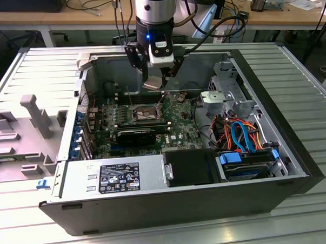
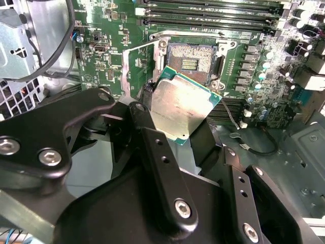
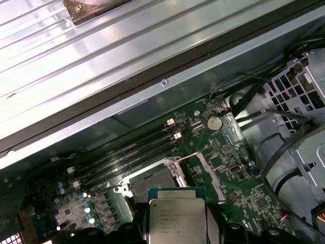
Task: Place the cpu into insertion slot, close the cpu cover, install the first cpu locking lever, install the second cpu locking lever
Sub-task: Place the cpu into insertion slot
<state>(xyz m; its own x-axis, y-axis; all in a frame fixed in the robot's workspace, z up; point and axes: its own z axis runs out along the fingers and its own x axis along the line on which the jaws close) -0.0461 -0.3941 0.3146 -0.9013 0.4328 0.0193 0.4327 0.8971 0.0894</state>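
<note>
Pincer [image 2: 176, 127] clenched on the chip [image 2: 182, 104], black fingers [image 2: 152, 147] on two opposite edges. The chip hangs tilted just over the bare socket [image 2: 192, 63], not seated in it. The cover [image 2: 137, 66] stands open beside the socket. Long memory slots [image 3: 127, 152] run just past it on the green board [image 1: 177, 129]. Cables [image 1: 239, 132] crowd the exterior view's right of the open computer case [image 1: 156, 209] on the ribbed surface [image 1: 302, 83]. The arm [image 1: 154, 14] points straight down.

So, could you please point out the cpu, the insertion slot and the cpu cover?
cpu [image 2: 183, 104], second wrist view, its metal top.
insertion slot [image 2: 192, 60], second wrist view, its dark centre.
cpu cover [image 2: 125, 71], second wrist view, its side rail.
</note>
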